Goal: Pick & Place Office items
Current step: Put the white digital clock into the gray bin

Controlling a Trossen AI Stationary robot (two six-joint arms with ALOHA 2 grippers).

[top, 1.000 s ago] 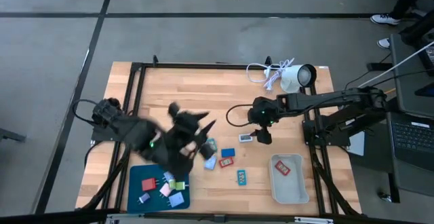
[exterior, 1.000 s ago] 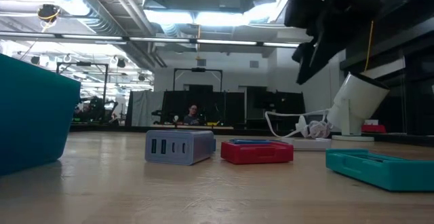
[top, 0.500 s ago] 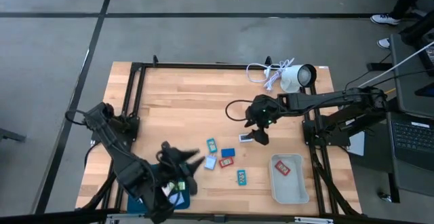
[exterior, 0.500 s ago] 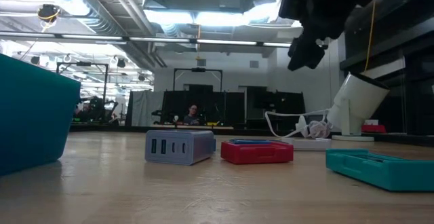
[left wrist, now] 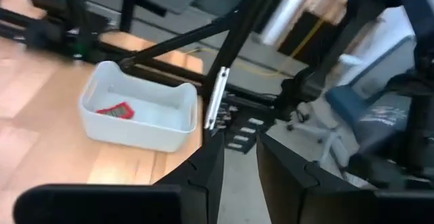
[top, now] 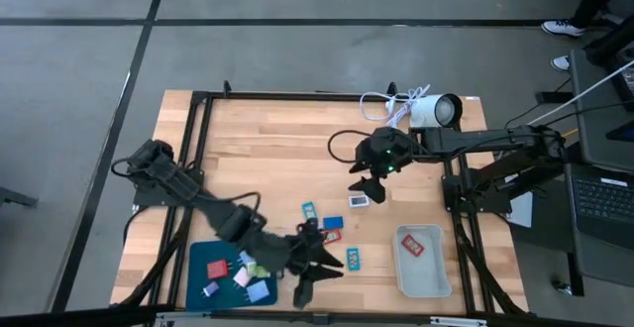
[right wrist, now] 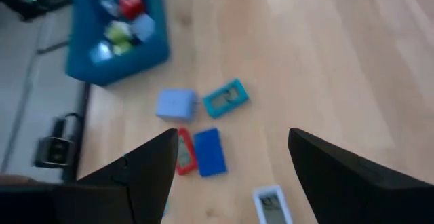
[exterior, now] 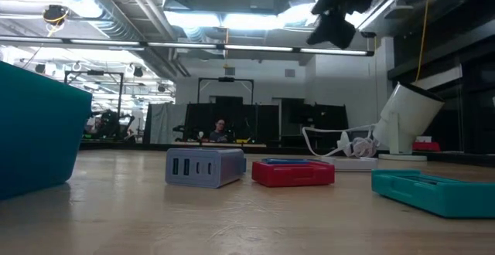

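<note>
**Teal bin holds several pieces, others lie loose on the table**

Teal plastic bin [top: 203, 287] at the near left of the wooden table [top: 267, 139] holds small colourful office items [top: 238, 272]. Just right of it hovers the left pincer [top: 315, 268], fingers nearly together, pinching nothing. More pieces [top: 332, 223] lie mid-table. Above them hangs the right pincer [top: 365, 190], spread wide and empty. A white tray [top: 421, 277] holds one red piece [top: 413, 247].
</note>
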